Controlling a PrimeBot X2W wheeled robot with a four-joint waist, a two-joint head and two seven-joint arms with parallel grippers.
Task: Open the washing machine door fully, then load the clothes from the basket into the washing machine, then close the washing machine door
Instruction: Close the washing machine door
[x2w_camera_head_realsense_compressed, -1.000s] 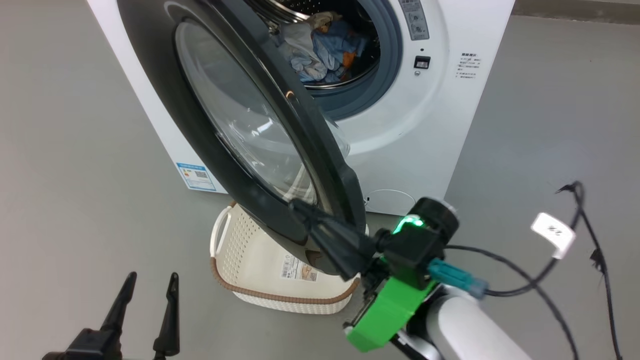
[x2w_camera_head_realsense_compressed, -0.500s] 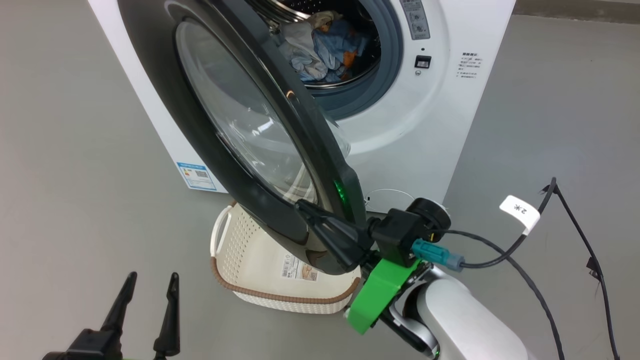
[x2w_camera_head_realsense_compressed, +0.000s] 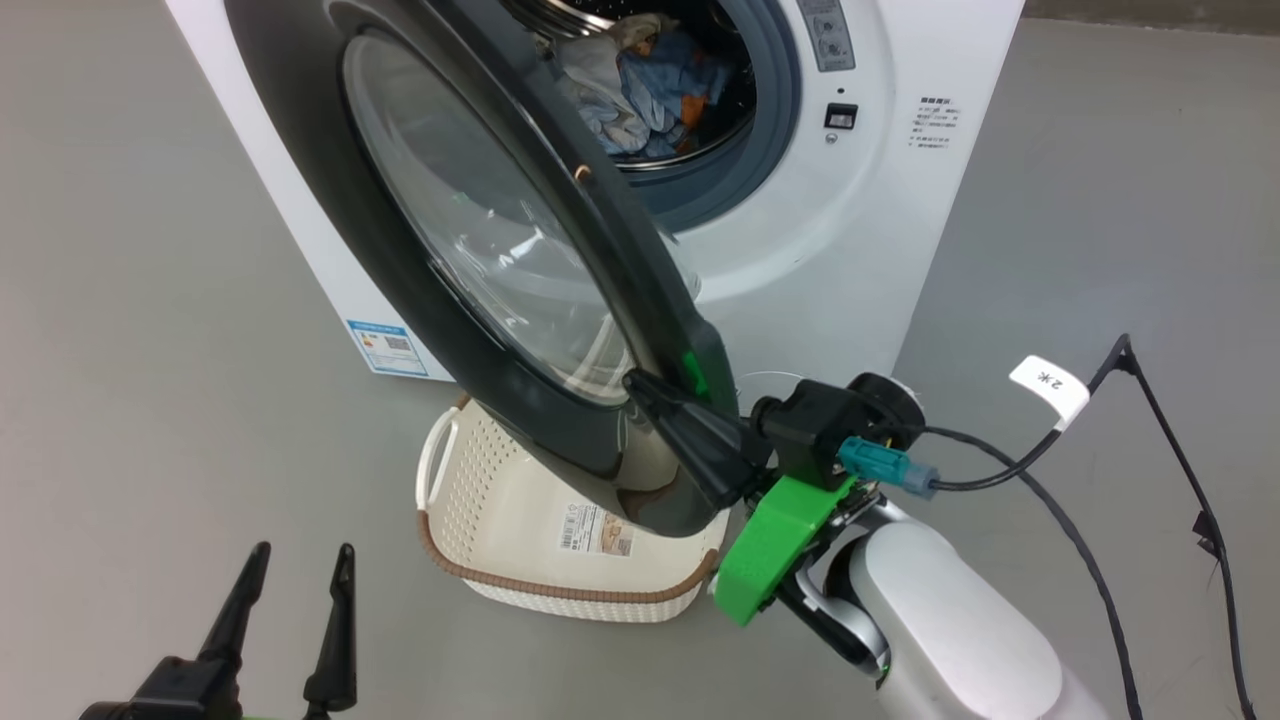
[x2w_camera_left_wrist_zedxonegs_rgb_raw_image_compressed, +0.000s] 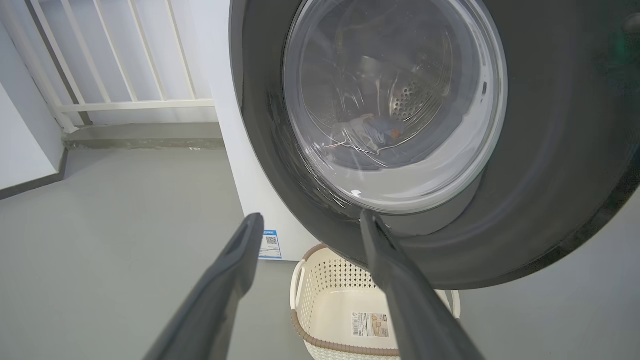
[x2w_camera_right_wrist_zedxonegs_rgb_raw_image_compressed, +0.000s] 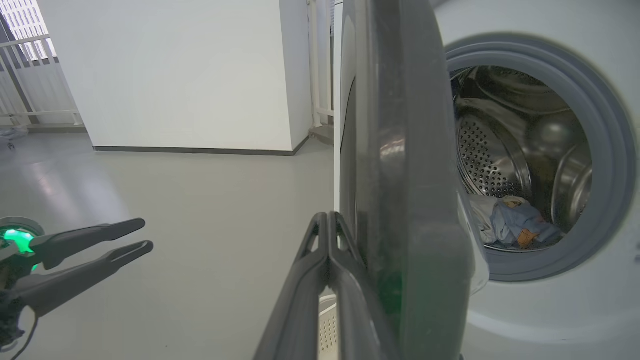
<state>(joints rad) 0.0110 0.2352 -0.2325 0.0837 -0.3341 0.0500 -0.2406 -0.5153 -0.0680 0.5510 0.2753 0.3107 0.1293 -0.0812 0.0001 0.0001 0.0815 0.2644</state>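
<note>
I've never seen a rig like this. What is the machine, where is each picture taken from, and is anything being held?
This is a wheeled robot with two arms, each ending in a gripper with two long dark fingers. The wide downward picture comes from its head camera; the other two come from wrist cameras looking along each gripper's fingers. Before it stands a big white front-loading washing machine, its round black-rimmed glass door partly open. Light blue and cream clothes lie in the steel drum; the cream perforated basket on the floor looks empty. The right gripper is shut, holding nothing, right by the door's lower rim. The left gripper is open, touching nothing.
</note>
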